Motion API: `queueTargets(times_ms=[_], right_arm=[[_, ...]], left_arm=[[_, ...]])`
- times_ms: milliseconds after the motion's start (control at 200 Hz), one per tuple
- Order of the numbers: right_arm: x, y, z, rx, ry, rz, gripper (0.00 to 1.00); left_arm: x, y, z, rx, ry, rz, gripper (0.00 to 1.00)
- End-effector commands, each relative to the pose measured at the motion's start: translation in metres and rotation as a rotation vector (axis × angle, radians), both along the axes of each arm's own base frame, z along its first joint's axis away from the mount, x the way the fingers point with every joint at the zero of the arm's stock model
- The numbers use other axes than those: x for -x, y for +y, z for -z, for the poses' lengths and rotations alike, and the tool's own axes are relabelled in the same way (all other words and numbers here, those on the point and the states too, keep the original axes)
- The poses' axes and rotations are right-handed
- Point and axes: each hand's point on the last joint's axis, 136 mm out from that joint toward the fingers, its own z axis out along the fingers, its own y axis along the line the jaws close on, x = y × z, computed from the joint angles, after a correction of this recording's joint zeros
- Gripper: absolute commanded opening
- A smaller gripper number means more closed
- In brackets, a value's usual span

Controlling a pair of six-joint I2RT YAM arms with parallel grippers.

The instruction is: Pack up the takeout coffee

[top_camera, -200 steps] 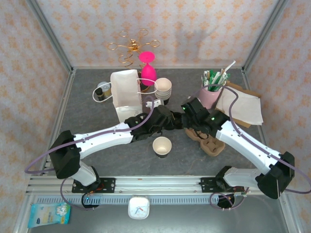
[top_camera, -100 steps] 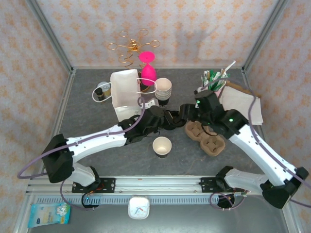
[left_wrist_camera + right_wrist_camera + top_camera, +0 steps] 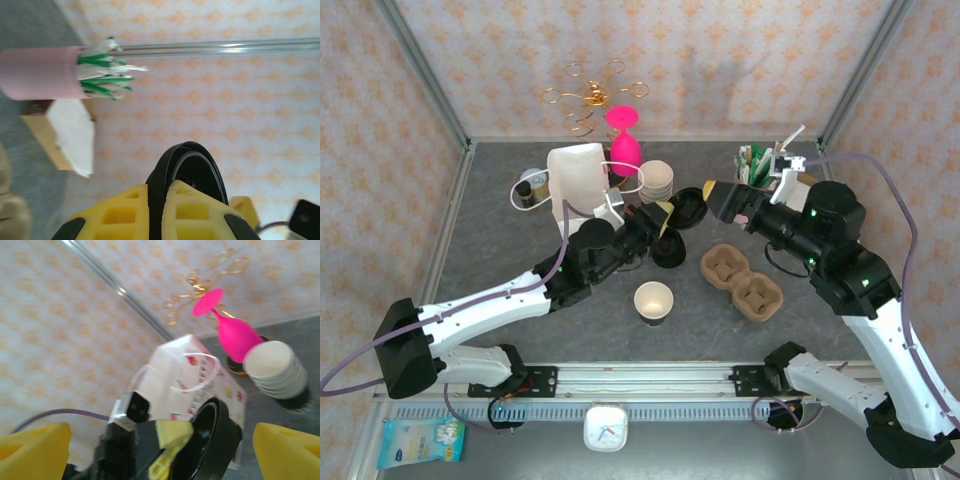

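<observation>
Left gripper point(image 3: 162, 196) is clamped on the edge of the black lid point(image 3: 690, 207), its yellow fingers point(image 3: 125, 210) pressed to either side of the rim. The left arm reaches high from its base over the middle of the table point(image 3: 490, 240), holding the lid on edge above the surface. The right gripper point(image 3: 718, 198) is raised off the table just beside the lid and pointed at it. Its fingers point(image 3: 35, 450) are spread wide and hold nothing. The right arm is bent high at the elbow.

The table is covered in dark grey matting. Walls point(image 3: 720, 60) papered in a pale orange pattern close it in, with metal posts point(image 3: 425, 75) at the corners.

One paper cup point(image 3: 653, 299) stands open and unlidded near the front middle of the table. One brown carrier point(image 3: 741, 282) lies to its right with both of its two wells empty. Towards the back are one stack of cream cups point(image 3: 657, 180), one white bag point(image 3: 578, 190) with handles, one pink goblet point(image 3: 625, 150), one gold wire stand point(image 3: 590, 95) and one small tin point(image 3: 532, 187). At the back right are one pink cup of straws point(image 3: 40, 72) and, just beside it, one pile of white napkins point(image 3: 75, 135).
</observation>
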Motion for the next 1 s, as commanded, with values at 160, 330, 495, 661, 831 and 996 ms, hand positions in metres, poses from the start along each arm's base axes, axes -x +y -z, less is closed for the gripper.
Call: queueTargets(times_ms=[160,330,495,661,831,996], right_arm=[[0.037,0.004,-0.084,-0.236,-0.206,-0.141,1.00],[0.047,0.002,-0.103,-0.308,-0.250,-0.168,1.00],[0.045,0.016,-0.106,-0.405,-0.211,-0.260,1.00],[0.049,0.029,-0.116,-0.519,-0.210,-0.384,1.00],[0.046,0.034,-0.122,-0.586,-0.208,-0.430,1.00],[0.042,0.041,-0.119,-0.623,-0.182,-0.470,1.00]], left_arm=[[0.015,0.016,-0.088,0.334,-0.109,0.036,0.01],[0.021,0.033,-0.118,0.389,-0.155,0.015,0.01],[0.027,0.045,-0.145,0.477,-0.206,0.015,0.01],[0.031,0.035,-0.173,0.561,-0.238,0.080,0.01],[0.038,0.025,-0.197,0.628,-0.282,0.157,0.00],[0.036,0.018,-0.199,0.658,-0.271,0.183,0.00]])
